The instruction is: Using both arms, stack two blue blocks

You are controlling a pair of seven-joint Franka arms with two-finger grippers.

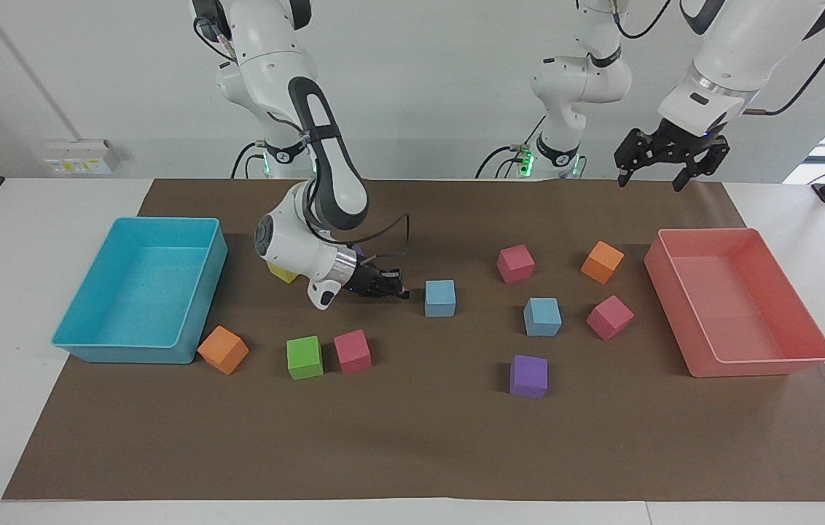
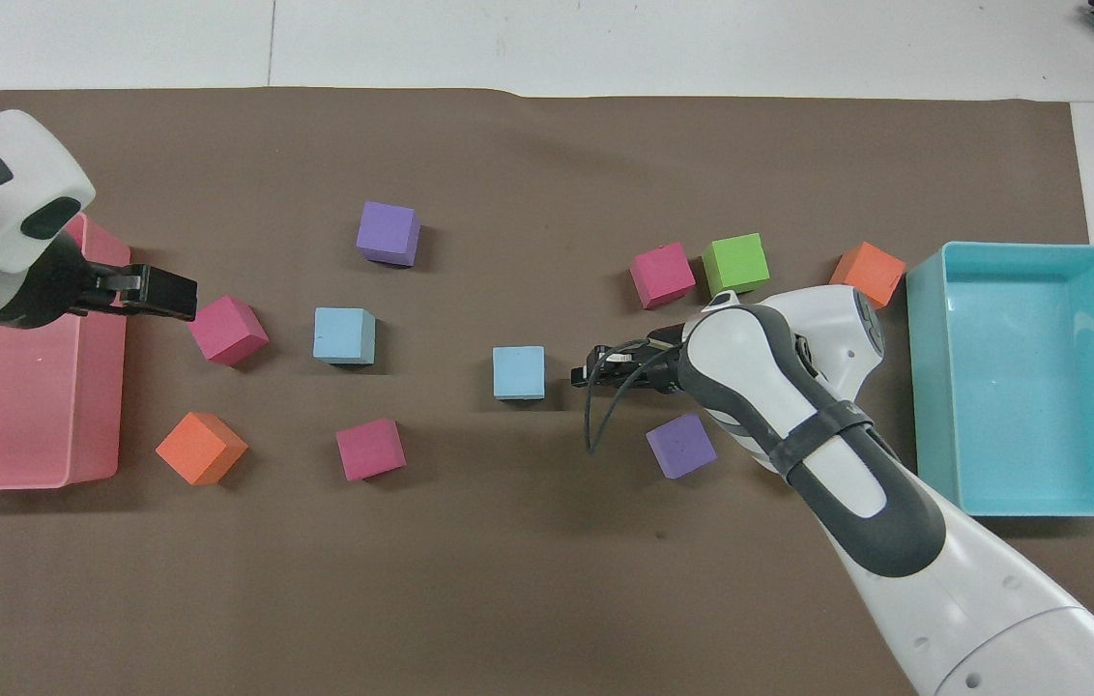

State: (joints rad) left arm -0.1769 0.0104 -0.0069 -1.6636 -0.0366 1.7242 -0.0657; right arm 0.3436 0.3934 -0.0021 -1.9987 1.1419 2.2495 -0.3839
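Note:
Two light blue blocks lie on the brown mat. One blue block [image 1: 439, 297] [image 2: 519, 372] is near the middle. The other blue block [image 1: 542, 316] [image 2: 344, 334] lies toward the left arm's end. My right gripper [image 1: 399, 292] [image 2: 582, 372] is low over the mat, just beside the middle blue block on the turquoise tray's side, a small gap apart. My left gripper [image 1: 648, 181] [image 2: 182, 295] is open and empty, raised high in the air. In the overhead view it sits between the pink tray and a pink cube [image 2: 227, 330].
A turquoise tray [image 1: 128, 355] stands at the right arm's end and a pink tray [image 1: 748, 367] at the left arm's end. Two purple, three pink [image 1: 515, 263], two orange [image 1: 602, 262], one green [image 1: 305, 357] and one yellow [image 1: 281, 273] cubes are scattered on the mat.

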